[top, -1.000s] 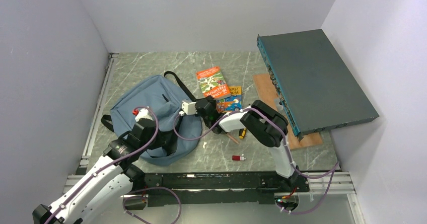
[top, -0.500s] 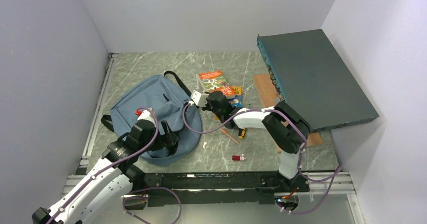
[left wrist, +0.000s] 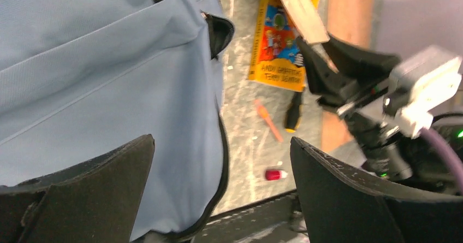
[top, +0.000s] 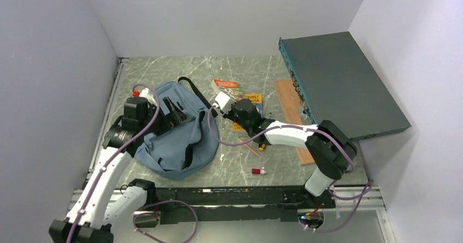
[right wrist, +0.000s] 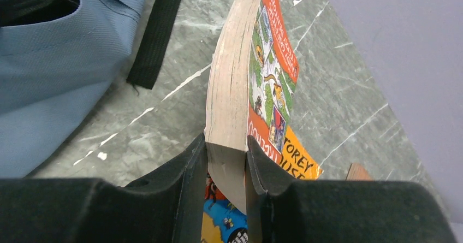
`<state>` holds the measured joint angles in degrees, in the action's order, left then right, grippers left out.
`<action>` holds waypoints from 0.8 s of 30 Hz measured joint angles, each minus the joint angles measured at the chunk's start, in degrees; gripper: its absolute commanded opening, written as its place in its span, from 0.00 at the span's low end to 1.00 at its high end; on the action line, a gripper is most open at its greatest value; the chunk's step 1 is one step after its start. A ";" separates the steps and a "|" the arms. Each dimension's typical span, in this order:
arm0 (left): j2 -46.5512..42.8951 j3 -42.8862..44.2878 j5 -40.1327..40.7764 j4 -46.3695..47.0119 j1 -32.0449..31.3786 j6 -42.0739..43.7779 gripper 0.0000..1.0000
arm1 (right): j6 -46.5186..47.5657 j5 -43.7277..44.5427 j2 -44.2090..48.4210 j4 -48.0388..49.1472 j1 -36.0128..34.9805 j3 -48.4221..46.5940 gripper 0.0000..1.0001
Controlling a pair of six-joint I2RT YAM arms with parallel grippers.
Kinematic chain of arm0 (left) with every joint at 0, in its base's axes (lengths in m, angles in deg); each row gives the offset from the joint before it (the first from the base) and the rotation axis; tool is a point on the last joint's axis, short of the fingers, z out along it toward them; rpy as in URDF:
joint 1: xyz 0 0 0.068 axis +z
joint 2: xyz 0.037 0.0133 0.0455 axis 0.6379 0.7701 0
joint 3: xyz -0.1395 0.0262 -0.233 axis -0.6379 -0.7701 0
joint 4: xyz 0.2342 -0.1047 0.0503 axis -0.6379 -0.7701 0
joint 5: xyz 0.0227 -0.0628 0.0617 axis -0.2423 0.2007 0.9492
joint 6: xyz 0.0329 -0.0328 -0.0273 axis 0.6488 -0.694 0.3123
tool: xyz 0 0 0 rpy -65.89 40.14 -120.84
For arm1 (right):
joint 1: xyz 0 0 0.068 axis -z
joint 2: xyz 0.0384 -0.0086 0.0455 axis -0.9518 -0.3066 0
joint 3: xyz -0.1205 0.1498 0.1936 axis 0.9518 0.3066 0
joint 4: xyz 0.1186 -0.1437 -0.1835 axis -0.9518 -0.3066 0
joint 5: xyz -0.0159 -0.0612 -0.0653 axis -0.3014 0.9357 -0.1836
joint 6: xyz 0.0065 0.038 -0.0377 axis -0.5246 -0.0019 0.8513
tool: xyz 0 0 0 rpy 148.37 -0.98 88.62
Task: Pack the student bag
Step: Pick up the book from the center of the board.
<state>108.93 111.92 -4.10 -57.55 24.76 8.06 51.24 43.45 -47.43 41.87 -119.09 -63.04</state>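
Slippage is the main worry here. Your right gripper (right wrist: 226,155) is clenched on the orange paperback (right wrist: 240,79), but it grips only the bottom of the page block. The book stands up out of the jaws and visibly bows along its length. Any quick swing could, in my judgement, let it twist in the grip, fan open or slide out.

The second risk is the backpack (top: 174,144). Your left gripper (left wrist: 221,142) stands wide open with nothing in it, so nothing is holding the fabric. A soft mouth like that may sag, and the book's corner could then catch on the zip or on the black strap (right wrist: 158,30) and shove the bag along the table instead of going in.

In the overhead view the backpack fills the centre left of the frame. The left gripper hovers over its upper part, and the right gripper sits just off its right edge, in the middle of the frame. From the right wrist, the blue fabric and a dark zipped opening (right wrist: 38,3) are in the upper left corner, while the book points up the frame beside the bag, not at that opening.

A second book (top: 252,98), an orange pen (left wrist: 268,121) and a small red-capped item (top: 258,171) lie on the table.
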 measured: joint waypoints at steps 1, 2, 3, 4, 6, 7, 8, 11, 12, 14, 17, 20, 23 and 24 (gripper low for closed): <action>1.42 0.00 -3.04 1.22 2.67 -1.07 1.00 | -0.57 -0.02 0.76 0.11 -0.07 0.68 0.00; 2.86 0.02 -5.60 2.40 4.20 -2.12 1.00 | -1.29 0.02 1.75 0.37 -0.15 1.55 0.00; 4.98 0.09 -8.90 3.98 5.44 -3.72 1.00 | -2.14 0.09 2.99 0.48 -0.31 2.60 0.00; 7.69 0.39 -12.17 5.51 6.05 -5.53 1.00 | -2.64 0.15 3.78 0.50 -0.39 3.15 0.00; 13.31 1.25 -17.79 8.57 6.32 -9.16 1.00 | -4.24 0.28 5.79 0.66 -0.76 4.48 0.00; 16.41 1.66 -20.48 10.80 6.32 -11.17 1.00 | -4.81 0.37 6.54 0.74 -0.92 4.96 0.00; 18.80 1.90 -22.51 12.59 6.27 -13.20 1.00 | -5.51 0.37 7.34 1.03 -1.11 5.55 0.00; 24.00 2.19 -26.05 17.70 5.53 -19.21 1.00 | -7.19 0.37 9.68 2.08 -1.92 7.82 0.00; 24.68 2.54 -26.21 18.29 5.09 -20.50 1.00 | -7.56 0.37 10.34 2.25 -2.25 8.46 0.00; 26.23 4.39 -26.08 19.17 3.43 -22.97 1.00 | -8.20 0.37 11.37 2.64 -2.86 9.57 0.00; 29.64 8.13 -25.64 20.92 0.55 -26.10 1.00 | -8.92 0.26 12.63 3.89 -3.54 11.34 0.00; 34.05 10.73 -25.31 22.95 -1.84 -28.87 1.00 | -9.05 -0.02 13.73 4.20 -4.22 12.46 0.00; 39.54 13.92 -24.00 22.32 -4.28 -30.21 1.00 | -9.01 0.00 15.02 4.66 -4.79 13.64 0.00; 40.98 14.84 -23.43 21.84 -5.01 -30.25 1.00 | -9.01 0.00 15.37 4.63 -4.90 13.88 0.00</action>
<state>149.92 126.76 -27.53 -35.71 19.76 -22.19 42.23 43.45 -32.06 46.50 -123.98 -49.16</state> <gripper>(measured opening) 0.996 0.288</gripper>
